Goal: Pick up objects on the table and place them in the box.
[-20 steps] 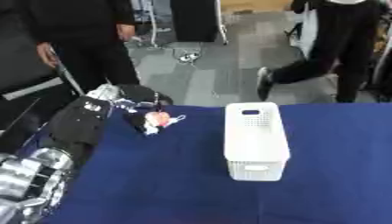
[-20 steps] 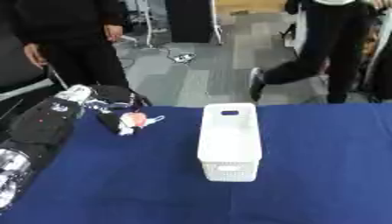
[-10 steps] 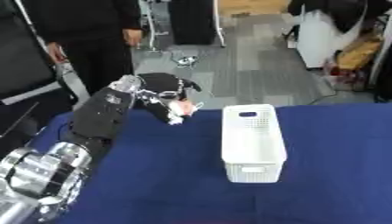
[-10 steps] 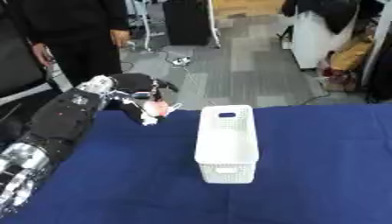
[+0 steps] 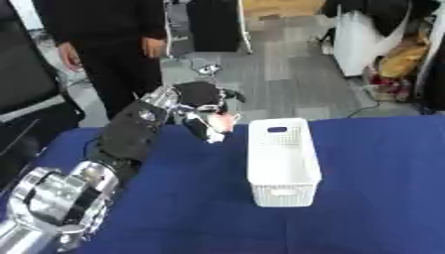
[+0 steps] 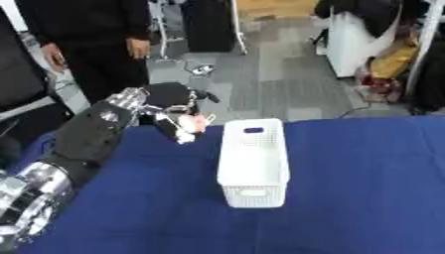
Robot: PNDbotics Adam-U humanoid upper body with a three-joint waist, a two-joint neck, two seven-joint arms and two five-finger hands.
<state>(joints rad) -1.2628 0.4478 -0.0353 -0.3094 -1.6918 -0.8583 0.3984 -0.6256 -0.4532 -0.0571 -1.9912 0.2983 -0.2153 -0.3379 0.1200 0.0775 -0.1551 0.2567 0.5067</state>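
While the left hand holds a small pink-and-white object in curled fingers above the blue table, just left of the white basket, nothing shows inside the basket; the drop-in is not yet done. No right hand shows.

- Left hand, fingers curled round a small pink-and-white object, is now higher and further right than 1.0 s ago.
- Object now hangs just left of the white box, near its far end.
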